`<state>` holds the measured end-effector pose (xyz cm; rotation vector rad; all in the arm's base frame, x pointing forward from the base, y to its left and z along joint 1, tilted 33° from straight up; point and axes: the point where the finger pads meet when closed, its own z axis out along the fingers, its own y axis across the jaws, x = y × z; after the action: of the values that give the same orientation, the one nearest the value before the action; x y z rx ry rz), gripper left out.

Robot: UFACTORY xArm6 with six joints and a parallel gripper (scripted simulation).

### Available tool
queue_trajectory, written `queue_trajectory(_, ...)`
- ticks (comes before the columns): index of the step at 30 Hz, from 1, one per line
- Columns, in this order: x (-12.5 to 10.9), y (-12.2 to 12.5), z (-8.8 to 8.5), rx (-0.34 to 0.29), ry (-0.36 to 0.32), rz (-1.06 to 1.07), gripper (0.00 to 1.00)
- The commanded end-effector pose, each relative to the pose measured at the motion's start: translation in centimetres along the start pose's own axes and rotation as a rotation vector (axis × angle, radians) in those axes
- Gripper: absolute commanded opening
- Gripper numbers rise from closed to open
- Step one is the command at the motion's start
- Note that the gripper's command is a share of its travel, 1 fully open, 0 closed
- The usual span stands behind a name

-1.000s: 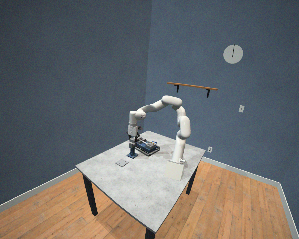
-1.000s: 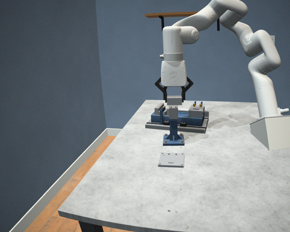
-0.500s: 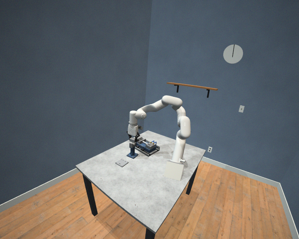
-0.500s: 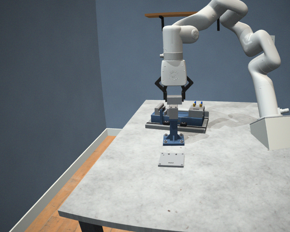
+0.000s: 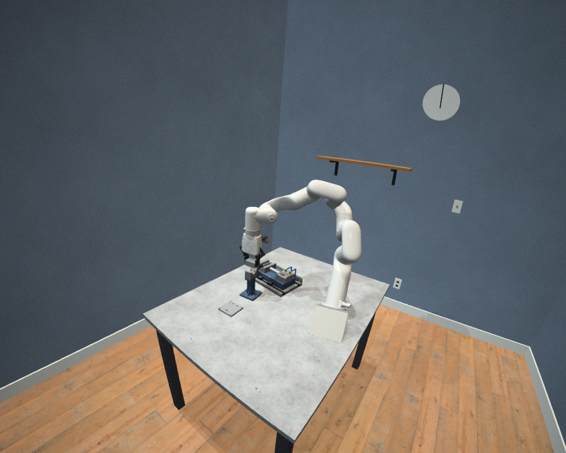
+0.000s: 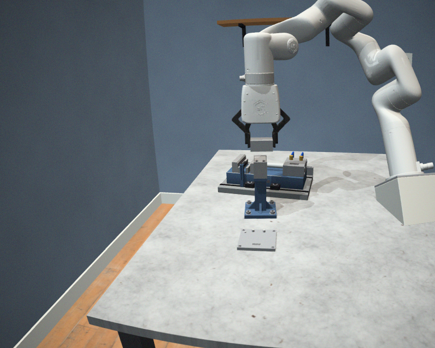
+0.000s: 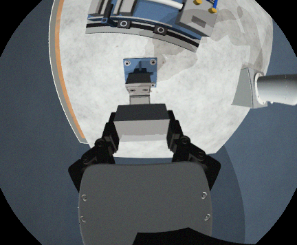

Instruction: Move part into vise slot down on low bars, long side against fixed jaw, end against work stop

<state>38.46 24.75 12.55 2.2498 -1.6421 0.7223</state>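
Note:
My gripper [image 6: 261,141] is shut on the part [image 6: 261,144], a grey block, and holds it level in the air a short way above the V-block [image 6: 260,169]. The part also shows between the black fingers in the wrist view [image 7: 141,126], with the V-block [image 7: 140,82] below it. I cannot see the milled slot. The V-block stands on a blue post with a bolted foot [image 6: 260,208]. The vise [image 6: 267,174] sits behind it, jaws open, with the air cylinder [image 6: 295,166] at its right end. The grey infeed plate [image 6: 256,239] lies bare in front of the V-block.
The arm's white base [image 6: 410,197] stands at the table's right side. The table's left edge [image 6: 135,247] runs near the infeed plate. A wooden shelf [image 5: 363,162] hangs on the far wall.

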Motion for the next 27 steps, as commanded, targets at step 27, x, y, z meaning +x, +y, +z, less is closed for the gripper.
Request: queue_trajectory(27, 0.0, -0.1, -3.4, 0.004, -0.002, 0.001, 0.00)
